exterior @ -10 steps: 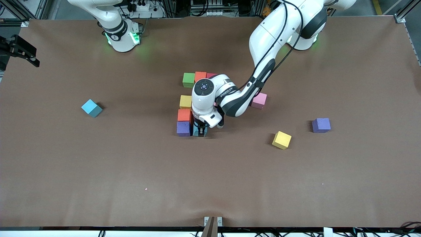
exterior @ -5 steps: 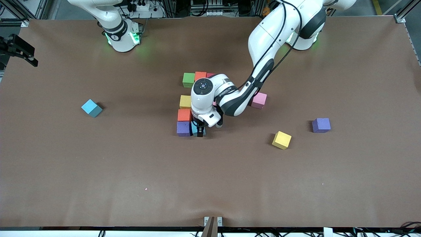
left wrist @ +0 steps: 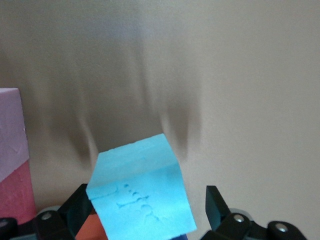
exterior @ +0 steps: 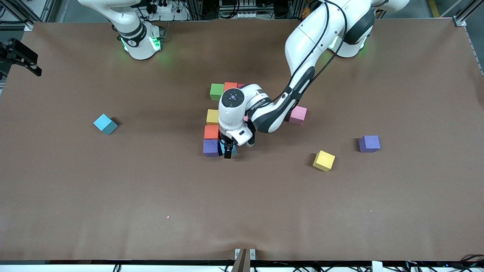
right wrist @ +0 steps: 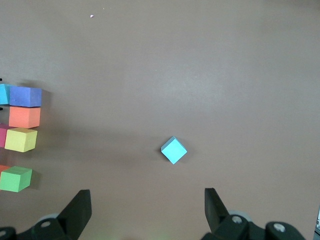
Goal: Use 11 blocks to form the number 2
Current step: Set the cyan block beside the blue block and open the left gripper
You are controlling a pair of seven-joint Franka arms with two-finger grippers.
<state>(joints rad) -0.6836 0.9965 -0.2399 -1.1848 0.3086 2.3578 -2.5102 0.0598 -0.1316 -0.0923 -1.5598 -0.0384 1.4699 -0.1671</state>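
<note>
Left wrist view: the left gripper (left wrist: 142, 210) has its fingers (left wrist: 216, 205) spread wide, with a light blue block (left wrist: 140, 195) between them; one finger stands clear of it, contact at the other cannot be judged. Front view: this block (exterior: 231, 150) sits on the table (exterior: 242, 211) just beside the purple block (exterior: 211, 147), in the row of the partly built number 2 (exterior: 216, 121) nearest the camera. Loose yellow block (exterior: 324, 160) and second purple block (exterior: 369, 143) lie toward the left arm's end. Right gripper (right wrist: 147, 210) waits, wide open, above a second light blue block (right wrist: 173, 150).
</note>
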